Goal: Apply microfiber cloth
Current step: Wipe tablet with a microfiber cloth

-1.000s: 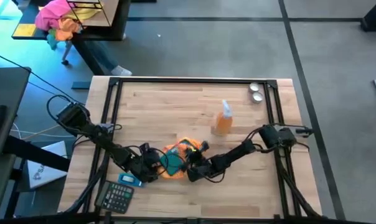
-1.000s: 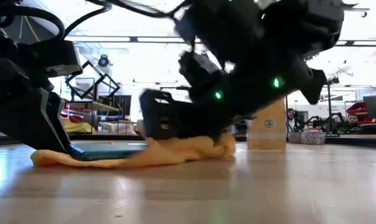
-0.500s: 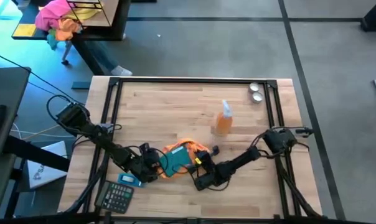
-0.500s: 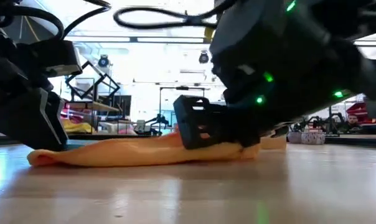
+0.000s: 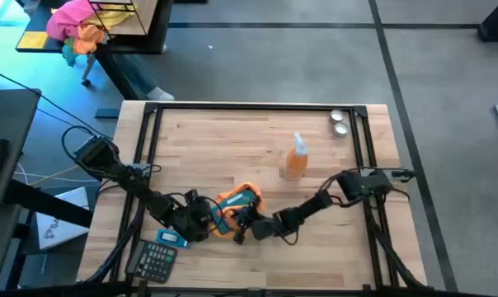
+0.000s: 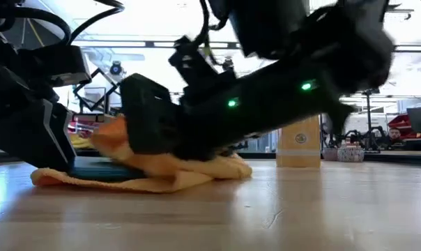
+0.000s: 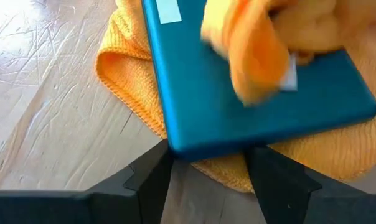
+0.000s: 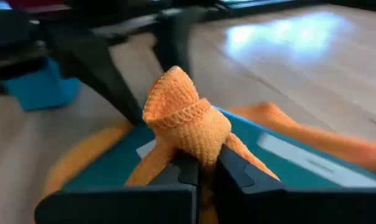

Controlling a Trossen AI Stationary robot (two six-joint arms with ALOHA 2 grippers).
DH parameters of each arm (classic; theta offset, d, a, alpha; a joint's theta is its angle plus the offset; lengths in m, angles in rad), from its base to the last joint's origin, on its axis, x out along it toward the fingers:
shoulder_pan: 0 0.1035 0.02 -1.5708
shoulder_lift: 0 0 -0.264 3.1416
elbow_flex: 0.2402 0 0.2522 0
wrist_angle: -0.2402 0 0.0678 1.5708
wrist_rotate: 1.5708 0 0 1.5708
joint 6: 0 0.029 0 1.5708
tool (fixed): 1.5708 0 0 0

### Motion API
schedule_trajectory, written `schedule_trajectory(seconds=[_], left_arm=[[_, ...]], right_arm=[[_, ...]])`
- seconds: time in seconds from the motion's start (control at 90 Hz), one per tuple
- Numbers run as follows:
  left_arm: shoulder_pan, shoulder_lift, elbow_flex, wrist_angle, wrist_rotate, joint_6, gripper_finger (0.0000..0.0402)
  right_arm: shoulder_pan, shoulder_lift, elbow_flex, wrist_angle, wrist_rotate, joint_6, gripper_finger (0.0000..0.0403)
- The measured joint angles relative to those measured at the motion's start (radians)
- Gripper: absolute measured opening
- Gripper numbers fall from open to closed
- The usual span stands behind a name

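- Right wrist view gives me my best read: my right gripper has its fingers pressed together on a bunched fold of the microfiber cloth, which stands up as a knot at the centre of the frame.
- Beneath that fold I see the flat teal device, with more of the cloth spread under it and trailing off to the right edge of the frame.
- From the left wrist view, my left gripper sits at the bottom centre with its fingers spread to either side of the device's near edge; I read that as bracing it, though I cannot confirm firm contact.
- That view also shows the lifted cloth flap draped over the device's top face in the upper right, while the rest of the cloth pokes out from under the device at left and below.
- On the high view, both grippers meet in the lower centre of the frame, over the cloth near the table's front edge.
- A spray bottle stands well apart, up and to the right; a calculator lies at lower left.
- My judgement on progress: the cloth is gripped and already touching the device's face, so wiping looks to be under way.
- What I think is left is dragging the fold across the uncovered teal surface.
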Motion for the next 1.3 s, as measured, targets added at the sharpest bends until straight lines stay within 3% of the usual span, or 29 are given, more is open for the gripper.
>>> schedule_trajectory(seconds=[0.156,0.311,0.544,0.822,1.056,1.3], left_arm=[[0.003,-0.001,0.000,-0.003,-0.005,0.002,0.0184],[0.003,-0.001,0.000,-0.003,-0.008,-0.002,0.0184],[0.000,0.001,0.001,-0.012,-0.027,-0.033,0.0184],[-0.020,0.002,0.001,-0.029,-0.040,-0.066,0.0184],[-0.020,0.001,0.001,-0.036,-0.036,-0.072,0.0184],[-0.019,0.001,0.001,-0.038,-0.034,-0.074,0.0184]], right_arm=[[-0.052,0.051,0.091,0.019,-0.155,-0.093,0.0000],[-0.090,0.097,0.183,-0.015,-0.180,-0.139,0.0000],[-0.101,0.076,0.128,-0.074,0.104,-0.127,0.0000],[-0.070,-0.040,-0.039,-0.303,0.407,0.138,0.0000],[-0.044,-0.168,-0.231,-0.449,0.493,0.359,0.0000],[0.042,-0.167,-0.220,-0.346,0.470,0.228,0.0000]])
